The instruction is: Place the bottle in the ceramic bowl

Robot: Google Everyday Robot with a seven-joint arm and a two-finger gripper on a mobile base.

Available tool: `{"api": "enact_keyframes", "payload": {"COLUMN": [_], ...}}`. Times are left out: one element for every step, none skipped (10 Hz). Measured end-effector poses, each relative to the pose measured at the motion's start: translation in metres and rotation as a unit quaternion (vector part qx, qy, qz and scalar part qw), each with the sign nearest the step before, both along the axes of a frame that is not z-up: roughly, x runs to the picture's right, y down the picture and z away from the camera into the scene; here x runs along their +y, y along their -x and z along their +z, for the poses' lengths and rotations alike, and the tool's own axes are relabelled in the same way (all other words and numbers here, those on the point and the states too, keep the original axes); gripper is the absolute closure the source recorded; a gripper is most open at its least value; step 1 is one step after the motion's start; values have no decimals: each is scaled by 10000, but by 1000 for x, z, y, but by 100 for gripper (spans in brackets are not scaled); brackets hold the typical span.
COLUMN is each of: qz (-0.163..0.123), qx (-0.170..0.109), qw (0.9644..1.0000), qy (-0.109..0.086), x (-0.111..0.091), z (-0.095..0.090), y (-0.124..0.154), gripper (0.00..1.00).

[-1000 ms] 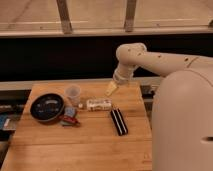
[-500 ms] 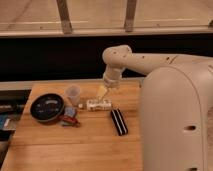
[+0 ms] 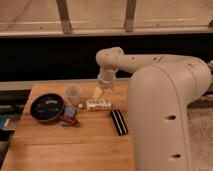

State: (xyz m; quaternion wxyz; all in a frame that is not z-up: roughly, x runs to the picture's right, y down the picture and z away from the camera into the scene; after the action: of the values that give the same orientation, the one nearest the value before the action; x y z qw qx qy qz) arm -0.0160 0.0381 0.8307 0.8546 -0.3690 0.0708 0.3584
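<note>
Just above the bottle (image 3: pixel 98 105), my gripper (image 3: pixel 98 93) hovers, the ceramic bowl (image 3: pixel 46 107) well apart; my grip I cannot tell

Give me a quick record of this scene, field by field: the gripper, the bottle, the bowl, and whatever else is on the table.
gripper: gripper hangs just above the bottle
bottle: bottle lies on its side on the table, right of the bowl
ceramic bowl: ceramic bowl sits at the table's left, no bottle inside
cup: cup upright, between bowl and bottle
black bar: black bar lies front-right of the bottle
packet: red-and-blue packet beside the bowl
task status: not yet done
</note>
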Motion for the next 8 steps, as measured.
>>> {"api": "enact_keyframes", "payload": {"qz": [-25,-45,-52,-56,-51,-60,-68,-150], "qx": [-12,-19,-31,-21,-1,-15,-24,-5], "qw": [10000,10000,9999,9999,9999,9999,9999,9999], "qy": [47,84,83,93,101,93,77,61], "x": [2,5,5,5,5,5,6,7], "z": [8,14,14,15,14,14,15,15], "y": [5,11,13,12,9,11,12,12], "gripper": [20,20,20,20,20,20,20,20]}}
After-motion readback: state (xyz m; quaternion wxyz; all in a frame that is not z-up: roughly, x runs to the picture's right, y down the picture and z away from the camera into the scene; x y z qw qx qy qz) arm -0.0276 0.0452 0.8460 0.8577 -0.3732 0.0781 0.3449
